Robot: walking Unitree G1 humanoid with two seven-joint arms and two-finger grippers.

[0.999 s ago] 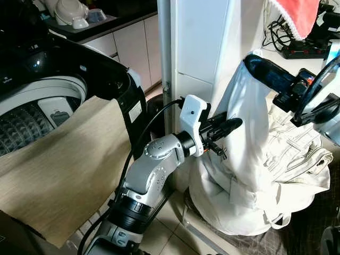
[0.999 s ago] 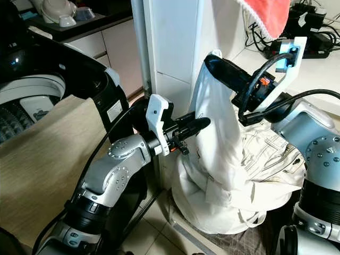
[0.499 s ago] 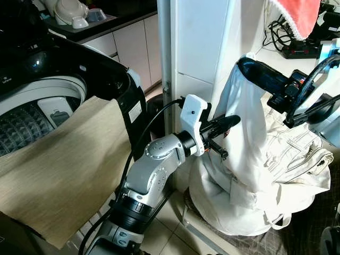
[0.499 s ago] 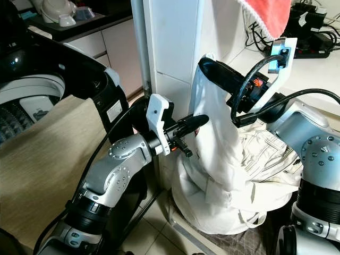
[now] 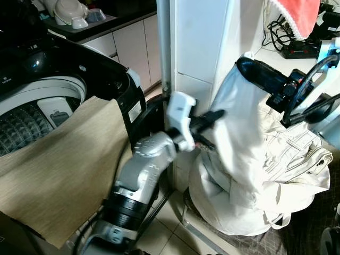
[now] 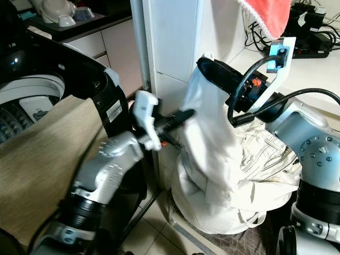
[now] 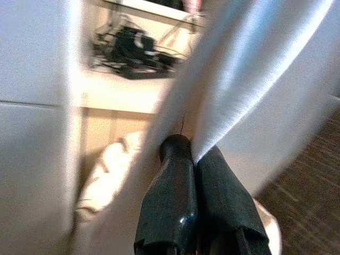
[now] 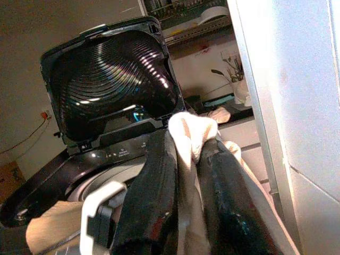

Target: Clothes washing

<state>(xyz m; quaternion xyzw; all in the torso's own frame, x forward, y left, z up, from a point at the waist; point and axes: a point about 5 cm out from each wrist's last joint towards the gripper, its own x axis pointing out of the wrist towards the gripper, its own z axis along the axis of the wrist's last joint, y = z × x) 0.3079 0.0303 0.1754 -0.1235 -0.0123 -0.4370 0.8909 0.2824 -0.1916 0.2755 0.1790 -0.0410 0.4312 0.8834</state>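
Home laundry corner adjoining a kitchen. A black top-loading washing machine with raised lid (image 5: 79, 69) is standing beside white cabinet doors (image 5: 133, 48), with white bowls sitting on a dark counter (image 5: 71, 13). A heap of cream-white clothes (image 5: 287, 170) is lying in a white cloth bag on a brown-covered seat.

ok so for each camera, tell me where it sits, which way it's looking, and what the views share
Left eye, right eye: on the head, facing forward and down at the washer and white garment; both silver arms show.
Left wrist: on the left arm, looking along the left gripper, its fingers together against the garment.
Right wrist: on the right arm, looking along the right gripper, which pinches the garment, toward the open washer lid.
Shared: all views show the garment.
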